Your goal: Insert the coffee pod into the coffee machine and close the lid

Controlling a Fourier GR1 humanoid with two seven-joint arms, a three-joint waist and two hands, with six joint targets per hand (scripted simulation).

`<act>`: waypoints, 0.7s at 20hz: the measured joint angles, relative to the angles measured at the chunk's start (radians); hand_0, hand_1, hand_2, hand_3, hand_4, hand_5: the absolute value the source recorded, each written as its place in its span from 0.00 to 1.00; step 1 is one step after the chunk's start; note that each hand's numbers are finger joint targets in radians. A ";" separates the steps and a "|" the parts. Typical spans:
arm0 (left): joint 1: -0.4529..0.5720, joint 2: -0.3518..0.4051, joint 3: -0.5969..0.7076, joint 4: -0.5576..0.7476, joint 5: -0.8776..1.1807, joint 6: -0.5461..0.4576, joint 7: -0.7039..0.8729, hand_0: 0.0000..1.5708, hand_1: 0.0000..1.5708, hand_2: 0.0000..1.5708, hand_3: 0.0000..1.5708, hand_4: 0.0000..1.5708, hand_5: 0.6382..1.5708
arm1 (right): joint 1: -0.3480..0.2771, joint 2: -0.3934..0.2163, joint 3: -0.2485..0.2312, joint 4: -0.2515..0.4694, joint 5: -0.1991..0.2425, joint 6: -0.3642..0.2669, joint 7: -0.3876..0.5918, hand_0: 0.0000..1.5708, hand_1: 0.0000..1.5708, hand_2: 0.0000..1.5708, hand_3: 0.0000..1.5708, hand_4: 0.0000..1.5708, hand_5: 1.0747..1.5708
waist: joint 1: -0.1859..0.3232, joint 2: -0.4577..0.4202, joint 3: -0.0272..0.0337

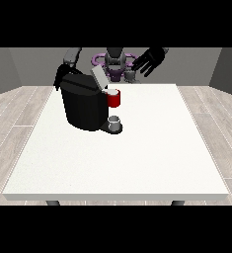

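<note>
Hand at the view's left (59,78) sits tucked behind the back corner of the black coffee machine (83,106), mostly hidden by it, so I cannot tell whether its fingers are apart or together, nor whether it touches the housing. Moving right, the grey lid (98,77) stands tilted up and open over the brew head, and just beneath it the red holder (114,98) shows a pale top that I take to be the coffee pod (112,91), apparently already seated, though it is too small to be sure. Below that a small grey cup (115,120) rests on the drip base. Farther right, the hand at the view's right (151,60) hangs raised above the far table edge with its fingers spread apart, holding nothing, well clear of the machine. The step in hand looks like closing the lid: I would bring a hand over the raised lid's upper edge and press it down along its hinge arc, without nudging the machine across the white table (137,158).
</note>
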 measured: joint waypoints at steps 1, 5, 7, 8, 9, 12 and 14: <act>0.031 -0.024 0.032 0.003 0.042 -0.005 -0.013 0.00 0.00 0.00 0.00 0.26 1.00 | 0.013 -0.004 -0.009 0.000 -0.008 0.003 -0.002 0.00 0.00 0.00 0.00 0.00 1.00 | 0.020 -0.025 -0.0003; 0.150 -0.121 0.147 0.027 0.190 -0.016 -0.035 0.00 0.00 0.00 0.00 0.25 1.00 | 0.053 0.002 -0.011 -0.024 -0.031 0.022 -0.014 0.00 0.00 0.00 0.00 0.00 1.00 | 0.074 -0.125 -0.0007; 0.209 -0.157 0.168 0.035 0.224 -0.020 -0.050 0.00 0.00 0.00 0.00 0.27 1.00 | 0.050 0.002 -0.007 -0.045 -0.051 0.051 -0.020 0.00 0.00 0.00 0.00 0.00 1.00 | 0.101 -0.163 -0.0001; 0.234 -0.178 0.171 0.037 0.235 -0.023 -0.049 0.00 0.00 0.00 0.00 0.25 1.00 | 0.048 0.005 -0.006 -0.049 -0.058 0.058 -0.016 0.00 0.00 0.00 0.00 0.00 1.00 | 0.123 -0.188 0.0000; 0.263 -0.187 0.175 0.039 0.245 -0.030 -0.056 0.00 0.00 0.00 0.00 0.24 1.00 | 0.043 0.007 0.003 -0.060 -0.060 0.068 -0.008 0.00 0.00 0.00 0.00 0.00 1.00 | 0.136 -0.207 0.0003; 0.344 -0.205 0.177 0.040 0.266 -0.061 -0.048 0.00 0.00 0.00 0.00 0.25 1.00 | 0.048 -0.004 0.024 -0.086 -0.058 0.097 0.017 0.00 0.00 0.00 0.00 0.12 1.00 | 0.179 -0.278 0.0005; 0.376 -0.228 0.155 0.036 0.285 -0.039 -0.045 0.00 0.00 0.00 0.00 0.27 1.00 | 0.019 -0.020 0.033 -0.093 -0.060 0.124 0.033 0.00 0.00 0.00 0.00 0.07 1.00 | 0.191 -0.292 0.0009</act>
